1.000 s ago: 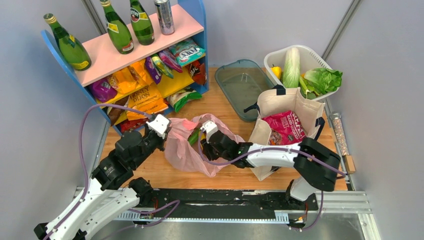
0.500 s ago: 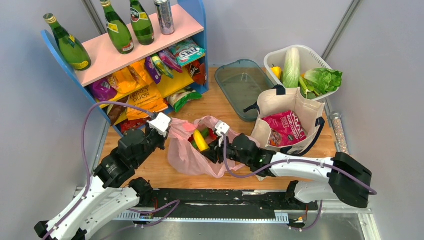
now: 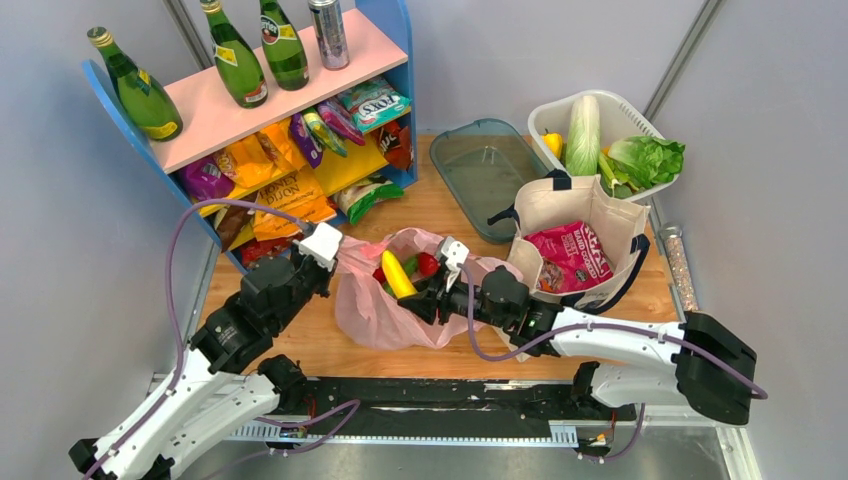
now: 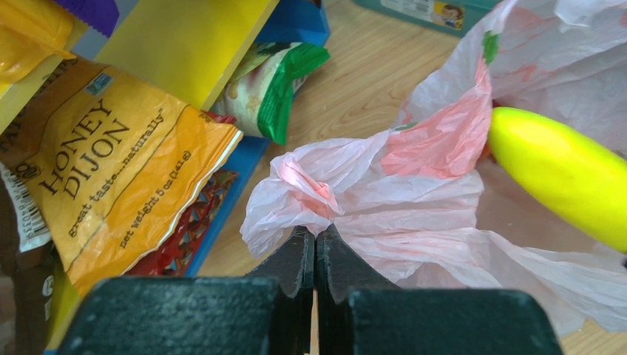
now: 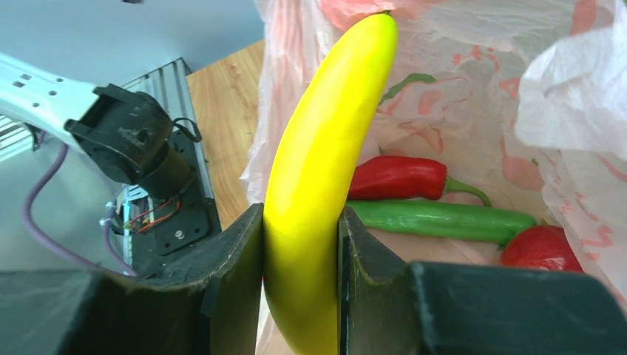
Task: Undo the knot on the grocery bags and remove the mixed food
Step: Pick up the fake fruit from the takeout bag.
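The pink plastic bag (image 3: 365, 305) lies on the table with its mouth open; no tied knot shows. My left gripper (image 3: 338, 266) is shut on a crumpled bunch of the bag's left rim (image 4: 307, 188), fingertips together (image 4: 316, 235). My right gripper (image 3: 412, 297) is shut on a yellow banana (image 3: 397, 274), held over the bag's mouth. In the right wrist view the banana (image 5: 325, 163) stands between the fingers (image 5: 299, 222). Below it in the bag lie a red pepper (image 5: 399, 177), a green cucumber (image 5: 444, 220) and a red round fruit (image 5: 540, 248). The cream tote (image 3: 545, 205) stands to the right with a magenta crisp packet (image 3: 570, 255) inside.
A blue and pink shelf (image 3: 290, 95) with green bottles and snack bags stands at the back left, close to my left gripper. A teal tray (image 3: 485, 165) and a white basket (image 3: 625, 115) with cabbage and lettuce sit at the back right.
My right gripper has drawn back out of the bag's mouth with the banana, which now shows above the rim. Its elbow swung right and lower. The left gripper kept its hold.
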